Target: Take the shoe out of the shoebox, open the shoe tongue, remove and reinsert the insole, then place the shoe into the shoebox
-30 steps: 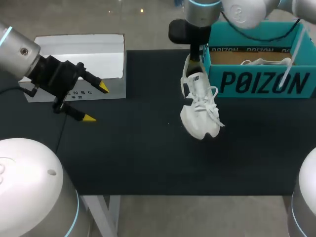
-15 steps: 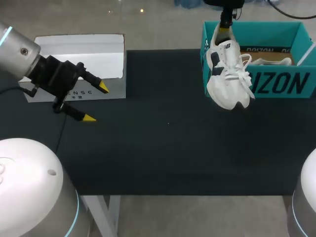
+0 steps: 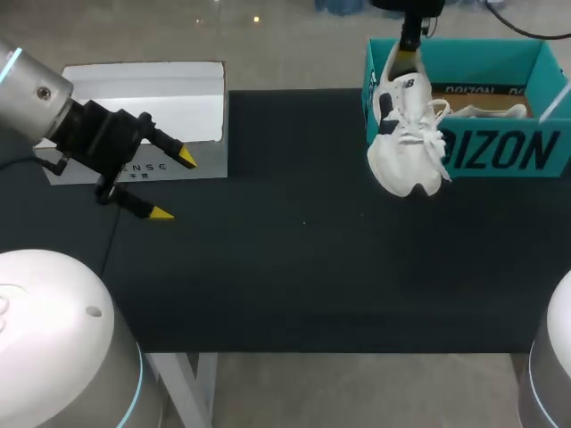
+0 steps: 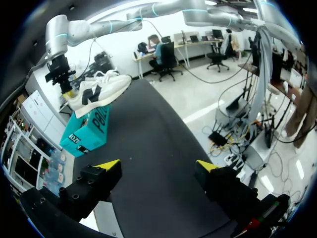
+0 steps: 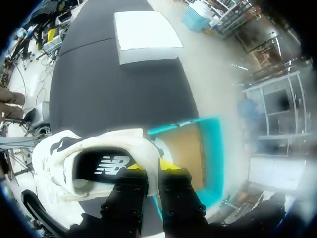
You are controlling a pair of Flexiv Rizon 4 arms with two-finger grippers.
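A white sneaker (image 3: pixel 406 134) with dark side marks hangs toe-down in front of the left end of the teal shoebox (image 3: pixel 500 147). My right gripper (image 3: pixel 407 53) is shut on its heel collar, as the right wrist view shows: both yellow fingertips pinch the white heel rim of the sneaker (image 5: pixel 99 158) at my right gripper (image 5: pixel 151 166). A second white shoe (image 3: pixel 486 111) lies inside the box. My left gripper (image 3: pixel 169 185) stands open over the table's left side, nothing between its fingers. From the left wrist view, the sneaker (image 4: pixel 96 91) hangs far ahead of my left gripper (image 4: pixel 157 166).
The white box stands at the back left, just behind my left gripper. The dark table mat (image 3: pixel 303 259) stretches between the two arms. The teal shoebox (image 4: pixel 89 134) stands at the far right edge.
My right arm has lifted the sneaker and carried it right and back, from the mat's middle to the shoebox's left end. The left arm has not moved.
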